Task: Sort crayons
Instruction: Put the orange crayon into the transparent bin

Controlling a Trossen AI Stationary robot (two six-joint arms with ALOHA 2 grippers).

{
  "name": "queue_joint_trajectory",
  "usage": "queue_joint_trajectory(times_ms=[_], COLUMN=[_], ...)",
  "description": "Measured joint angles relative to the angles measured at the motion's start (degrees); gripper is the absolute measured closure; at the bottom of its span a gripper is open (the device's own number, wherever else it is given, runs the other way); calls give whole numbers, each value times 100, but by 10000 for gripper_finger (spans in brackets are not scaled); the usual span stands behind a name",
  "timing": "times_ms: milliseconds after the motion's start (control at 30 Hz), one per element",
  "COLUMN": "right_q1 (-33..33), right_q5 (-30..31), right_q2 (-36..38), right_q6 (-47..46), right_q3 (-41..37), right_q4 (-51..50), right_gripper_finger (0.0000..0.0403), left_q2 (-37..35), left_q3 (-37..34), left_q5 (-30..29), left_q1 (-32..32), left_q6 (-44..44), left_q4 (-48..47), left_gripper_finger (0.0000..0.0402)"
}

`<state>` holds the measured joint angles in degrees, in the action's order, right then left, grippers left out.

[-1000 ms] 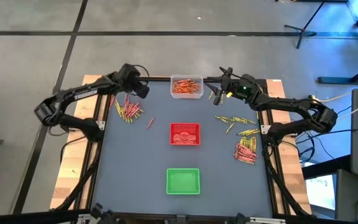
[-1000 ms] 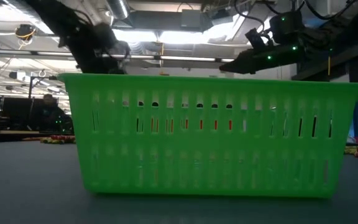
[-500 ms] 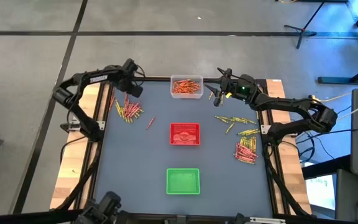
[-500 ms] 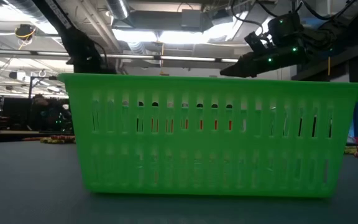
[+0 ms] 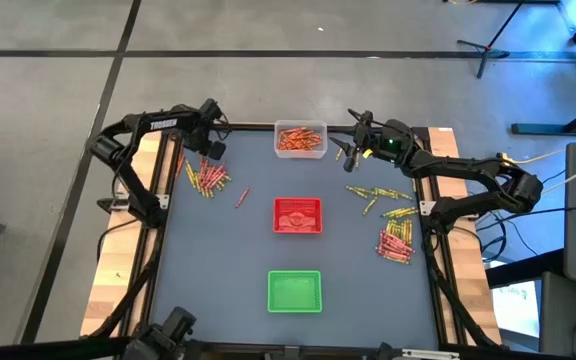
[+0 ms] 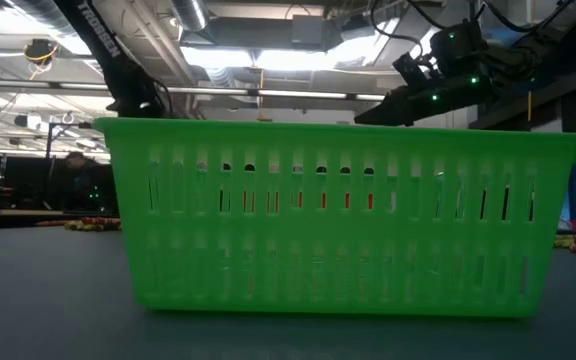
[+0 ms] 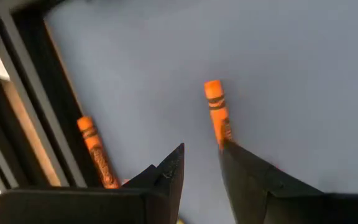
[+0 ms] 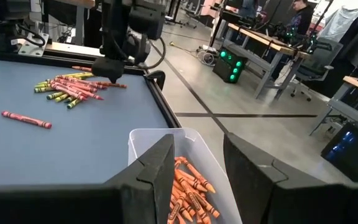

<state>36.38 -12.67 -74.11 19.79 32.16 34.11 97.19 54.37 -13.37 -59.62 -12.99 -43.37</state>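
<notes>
My left gripper point(image 5: 211, 149) points down, open, at the far end of the left pile of red and olive crayons point(image 5: 206, 178). In its wrist view the fingers point(image 7: 202, 149) stand a little apart with bare table between them. One orange crayon point(image 7: 216, 112) lies on the table and runs under one fingertip; another point(image 7: 95, 152) lies beside the other finger. My right gripper point(image 5: 352, 150) hangs open and nearly level beside the clear tray point(image 5: 300, 138) of orange crayons, whose rim point(image 8: 160, 132) shows between its fingers point(image 8: 199, 149). My left gripper comes from above, pointing down. One fingertip point(image 7: 232, 155) stands over the near end of the orange crayon point(image 7: 221, 134), which lies flat on the table. I cannot tell whether the finger touches it.
A red tray point(image 5: 297, 215) sits mid-table and a green tray point(image 5: 295, 291) nearer the front, filling the low view point(image 6: 338, 215). A single red crayon point(image 5: 241, 197) lies left of the red tray. Loose olive crayons point(image 5: 378, 193) and a red pile point(image 5: 396, 243) lie at the right.
My left gripper has swung from beside the clear tray toward the table's left edge, sunk toward the table and tipped from slanting to pointing almost straight down over the left crayon pile.
</notes>
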Motion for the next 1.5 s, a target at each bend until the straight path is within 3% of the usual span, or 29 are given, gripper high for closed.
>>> queue_joint_trajectory(times_ms=[200,500,700,1367,1500], right_q1=[-2,0,-2,-1,0], right_q5=[-2,-2,-2,-2,0], right_q2=[0,0,0,-2,-2], right_q6=[0,0,0,0,0], right_q3=[0,2,2,3,4], right_q4=[-2,-2,-3,-175,-173], right_gripper_finger=[265,265,265,265,265], left_q2=[252,208,131,817,756], left_q3=[61,422,765,606,707], left_q5=[440,155,453,628,480], left_q1=[87,184,405,569,620], left_q6=[140,570,1022,1606,1848], left_q4=[106,-398,-595,-336,-402], left_gripper_finger=[306,306,306,306,331])
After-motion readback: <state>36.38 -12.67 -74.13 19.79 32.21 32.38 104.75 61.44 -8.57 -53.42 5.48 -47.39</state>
